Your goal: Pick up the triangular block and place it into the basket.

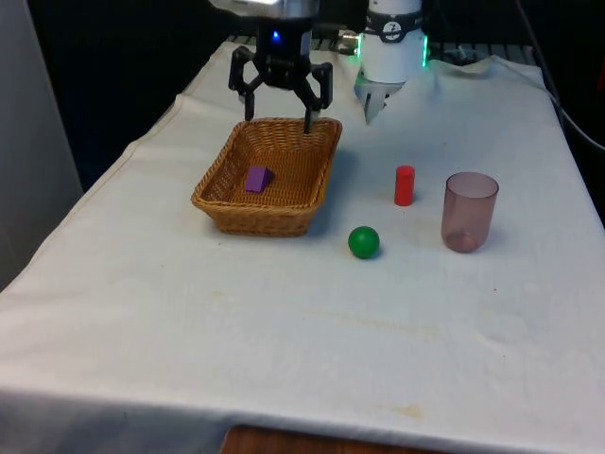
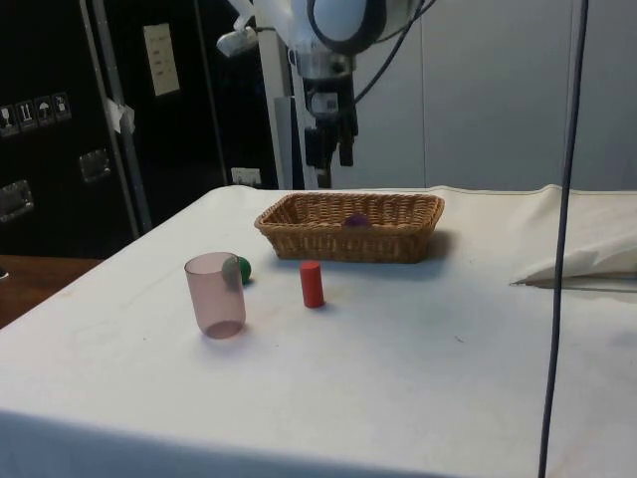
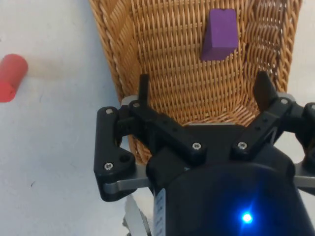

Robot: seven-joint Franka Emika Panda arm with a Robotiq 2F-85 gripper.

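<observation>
Claw (image 1: 280, 118) spread above basketed block (image 1: 258, 179)

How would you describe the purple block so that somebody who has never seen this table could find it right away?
Find the wicker basket on the white cloth, under the open gripper. The purple block lies alone on its woven floor. It is wedge-shaped, unlike the red cylinder, green ball and pink cup outside.

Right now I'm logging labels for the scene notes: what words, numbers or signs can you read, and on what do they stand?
None can be read.
Pale sheet on the dark cabinet: print too small to read.
Row of small white pictogram stickers on the cabinet: symbols, too blurred to make out.
Basket, purple block, red cylinder, green ball, pink cup: no markings.
</observation>
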